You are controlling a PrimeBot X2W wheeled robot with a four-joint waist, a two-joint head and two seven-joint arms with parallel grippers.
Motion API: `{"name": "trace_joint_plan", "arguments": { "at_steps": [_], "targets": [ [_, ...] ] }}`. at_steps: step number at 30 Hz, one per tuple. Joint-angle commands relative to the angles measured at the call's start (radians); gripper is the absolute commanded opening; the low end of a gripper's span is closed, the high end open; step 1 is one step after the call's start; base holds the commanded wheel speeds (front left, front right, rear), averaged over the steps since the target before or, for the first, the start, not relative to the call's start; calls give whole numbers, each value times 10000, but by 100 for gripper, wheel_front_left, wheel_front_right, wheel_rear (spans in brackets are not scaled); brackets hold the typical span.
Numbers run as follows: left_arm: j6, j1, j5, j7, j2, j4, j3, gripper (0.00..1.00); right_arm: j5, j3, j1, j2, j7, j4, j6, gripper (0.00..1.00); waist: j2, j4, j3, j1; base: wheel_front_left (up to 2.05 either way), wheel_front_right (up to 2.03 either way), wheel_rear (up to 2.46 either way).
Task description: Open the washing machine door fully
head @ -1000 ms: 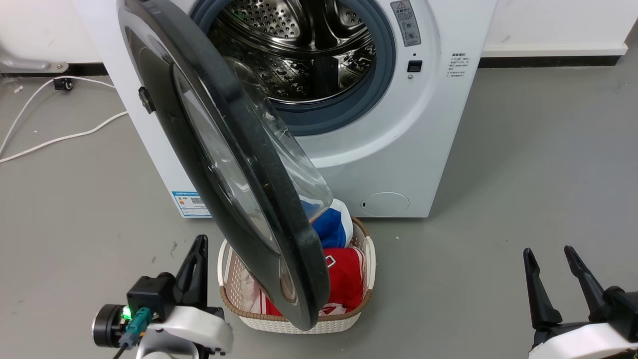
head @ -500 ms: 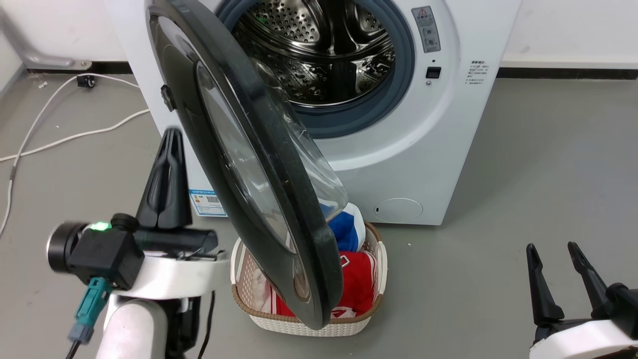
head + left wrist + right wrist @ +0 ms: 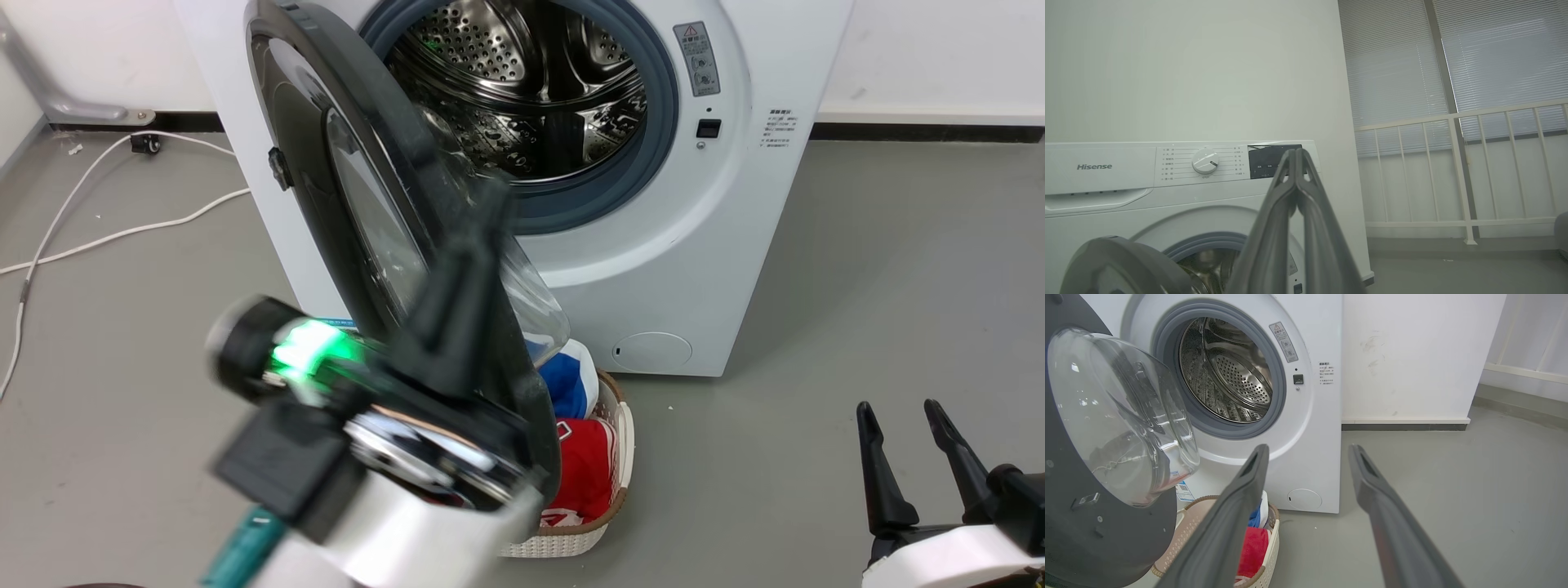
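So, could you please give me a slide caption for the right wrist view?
Open right gripper facing the washer: door partly open, basket of clothes in front.

Before me stands the washing machine (image 3: pixel 710 245), a white front-loader, its perforated steel drum (image 3: pixel 531 90) and grey gasket (image 3: pixel 629 163) exposed. The washing machine door (image 3: pixel 359 204), a glossy black disc hinged at my left, is swung out partway, nearly edge-on to me. Its clear glass bowl (image 3: pixel 1122 412) bulges toward the opening.

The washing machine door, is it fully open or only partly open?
Partly open. The washing machine door stands out edge-on from the washing machine, over the basket; the drum is exposed.
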Motion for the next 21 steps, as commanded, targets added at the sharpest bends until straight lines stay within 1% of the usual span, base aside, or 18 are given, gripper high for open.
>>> {"name": "trace_joint_plan", "arguments": {
  "at_steps": [1, 7, 12, 17, 21],
  "targets": [
    [-68, 172, -127, 128, -34, -24, -186, 0, -42, -16, 44, 39, 26, -53, -2, 100, 0, 4, 16, 0, 0, 0, 0],
    [-383, 732, -918, 1078, -95, 366, -1792, 0, -23, -104, 157, 77, 144, -56, -2, 100, 0, 67, 81, 0, 0, 0, 0],
    [-517, 1358, -1508, 2204, -1, 1246, -2778, 0, -51, -148, 180, 104, 207, -82, -2, 100, 0, 120, 123, 0, 0, 0, 0],
    [-462, 1904, -1863, 2907, 142, 2154, -3216, 0, -64, -153, 186, 127, 255, -16, -2, 100, 0, 98, 152, 0, 0, 0, 0],
    [-249, 2069, -1813, 2749, 198, 2921, -3088, 0, -31, -186, 174, 146, 308, 18, -2, 100, 0, 94, 250, 0, 0, 0, 0]
  ]
}}
